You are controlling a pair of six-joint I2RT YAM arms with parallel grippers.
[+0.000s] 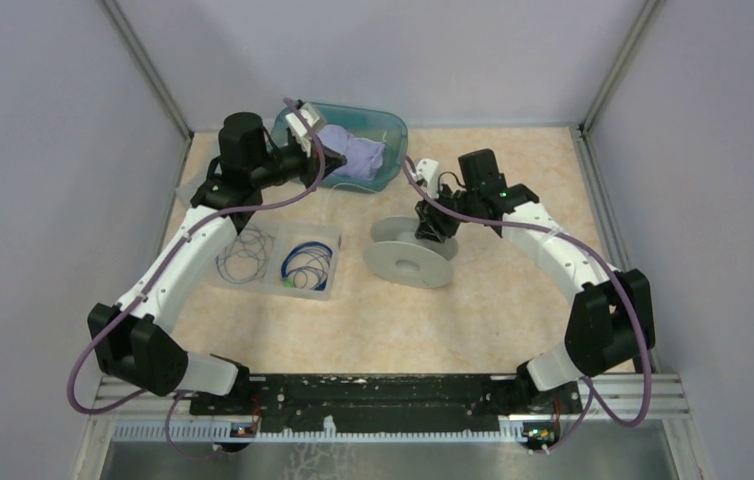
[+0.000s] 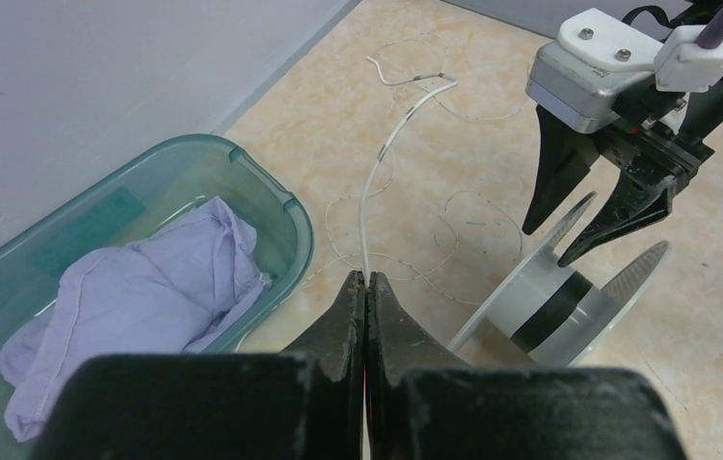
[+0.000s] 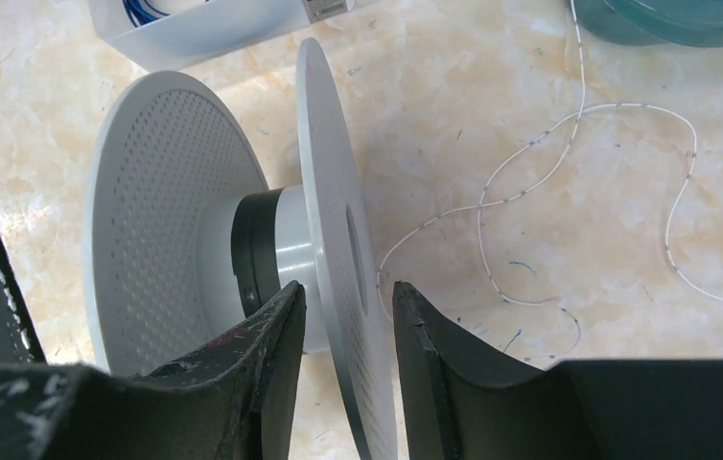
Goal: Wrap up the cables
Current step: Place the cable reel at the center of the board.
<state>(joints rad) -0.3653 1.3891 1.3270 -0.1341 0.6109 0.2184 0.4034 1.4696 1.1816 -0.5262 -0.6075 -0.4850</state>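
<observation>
A thin whitish cable [image 2: 369, 201] runs up from the beige tabletop into my left gripper [image 2: 366, 280], which is shut on it beside the teal bin. The cable's loose loops [image 3: 530, 187] lie on the table next to a grey spool [image 1: 408, 262]. My right gripper [image 3: 348, 287] stands open astride one spool flange [image 3: 324, 144], with a gap on each side of the flange. The same gripper [image 2: 549, 244] shows above the spool in the left wrist view. Blue cables [image 1: 306, 262] lie coiled in a clear tray.
A teal bin [image 1: 393, 135] holding a purple cloth [image 1: 353, 152] stands at the back, by my left gripper. The clear two-part tray [image 1: 283, 232] sits left of the spool, a second thin coil [image 1: 243, 255] in its left half. Enclosure walls close in on three sides.
</observation>
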